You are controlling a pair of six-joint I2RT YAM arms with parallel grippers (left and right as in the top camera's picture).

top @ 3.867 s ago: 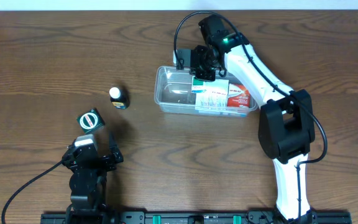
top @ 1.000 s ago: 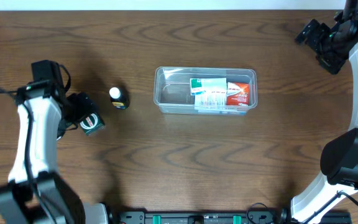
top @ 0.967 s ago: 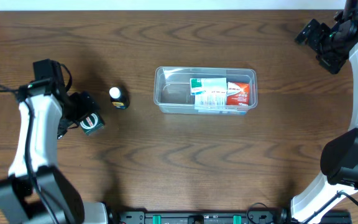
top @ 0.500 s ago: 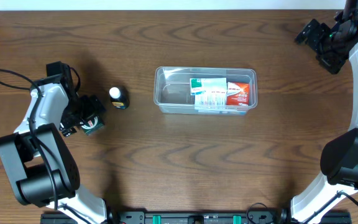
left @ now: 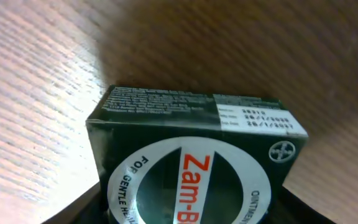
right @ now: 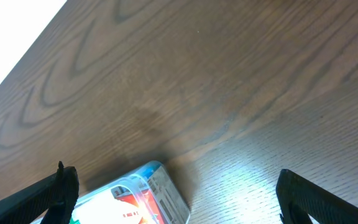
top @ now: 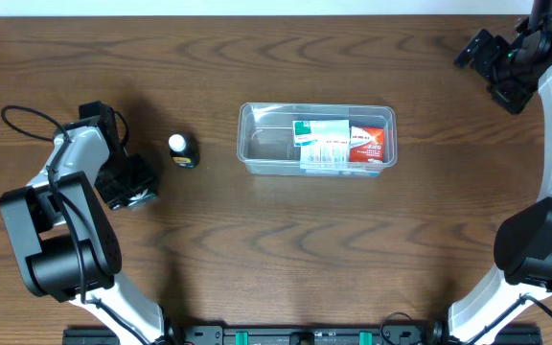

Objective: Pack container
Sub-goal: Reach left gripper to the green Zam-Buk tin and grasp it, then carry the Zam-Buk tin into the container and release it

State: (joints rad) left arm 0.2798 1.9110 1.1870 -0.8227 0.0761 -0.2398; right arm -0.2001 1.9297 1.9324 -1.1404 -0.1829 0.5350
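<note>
— Container (top: 264,144) coming along? What has changed at your end?

— Nearest me, my left gripper (top: 127,182) has come down over the dark green box (left: 194,143), which lay uncovered beside it a moment ago. My fingers straddle it in the wrist view, but I cannot tell whether they pinch it yet. I judge this to be the next pick.

— And beyond that?

— The small bottle (top: 182,149) stands near, untouched. Further on, at the middle of the table (top: 257,268), the container sits open side up, its long axis running left to right. A green-and-white box (top: 319,144) and a red box (top: 370,144) lie in its right half, and its left half is bare. Farthest off, my right gripper (top: 494,69) has withdrawn to the far corner, fingers spread and holding nothing.
</note>
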